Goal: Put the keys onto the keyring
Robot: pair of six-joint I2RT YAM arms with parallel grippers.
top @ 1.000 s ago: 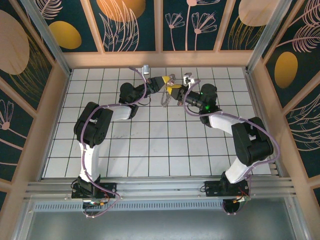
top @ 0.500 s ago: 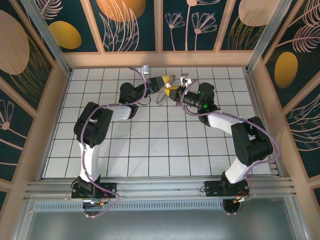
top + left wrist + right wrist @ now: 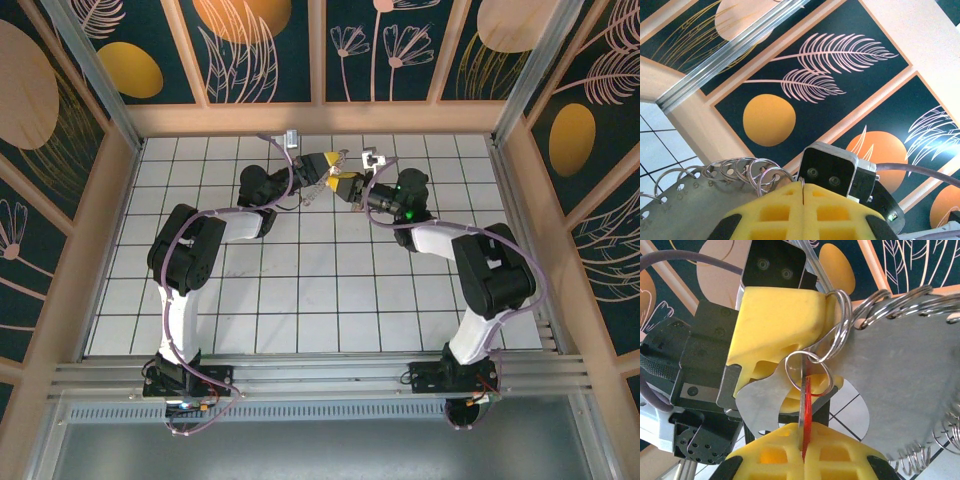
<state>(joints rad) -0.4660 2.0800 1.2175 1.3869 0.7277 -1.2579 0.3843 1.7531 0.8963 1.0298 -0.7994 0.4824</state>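
White tiles cover the tabletop (image 3: 300, 290); both arms meet over its far centre, with leaf-patterned panels (image 3: 265, 50) behind.

The main risk, as I judge it, is that the key (image 3: 808, 399) twists or slides in its grip. It is pinched edge-on with only a sliver clamped, and the small split ring (image 3: 807, 371) has to be pried apart as the key pushes against it. The keyring (image 3: 900, 380), a flat metal plate edged with loose rings, appears to hang from one ring. It could swing and carry the target ring off the blade. If the tiny key drops, it lands on the tiles.

Both pairs of fingers are fully closed. The left fingers (image 3: 800, 197) nip a wire ring of the keyring at their seam. The right fingers (image 3: 796, 442) are clamped on the key's red head. The blade reaches up to the small ring just beside the left arm's yellow fingers, but I cannot tell whether it is threaded.
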